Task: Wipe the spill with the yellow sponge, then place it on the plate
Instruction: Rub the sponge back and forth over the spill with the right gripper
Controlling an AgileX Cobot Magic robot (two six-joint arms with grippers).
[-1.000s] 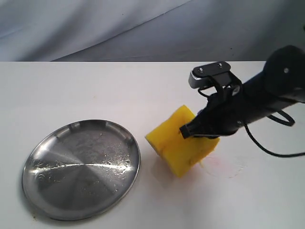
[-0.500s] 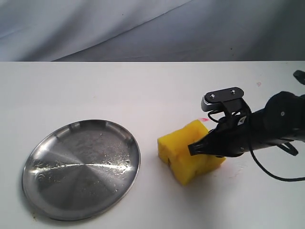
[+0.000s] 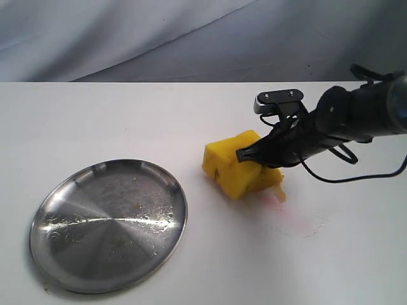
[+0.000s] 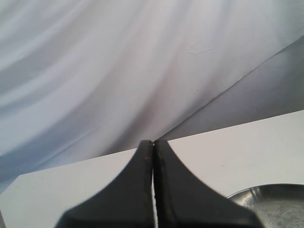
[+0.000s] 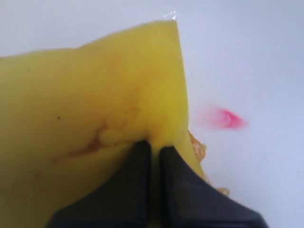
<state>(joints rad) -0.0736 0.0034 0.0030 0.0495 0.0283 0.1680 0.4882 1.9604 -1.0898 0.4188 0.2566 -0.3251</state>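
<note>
Sweeps the bright yellow foam sponge (image 3: 229, 168), pinched tight in the right gripper (image 3: 243, 155), farther away off the orange-pink liquid spill (image 3: 280, 196), baring residue that needs more wiping.

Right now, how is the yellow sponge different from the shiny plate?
The yellow sponge is a bright, blocky chunk; the plate is round, flat and shiny grey. The sponge is pinched in the right claw and tilted; the plate lies flat with nothing holding it. The plate is wider than the sponge. Both sit on the white table.
</note>
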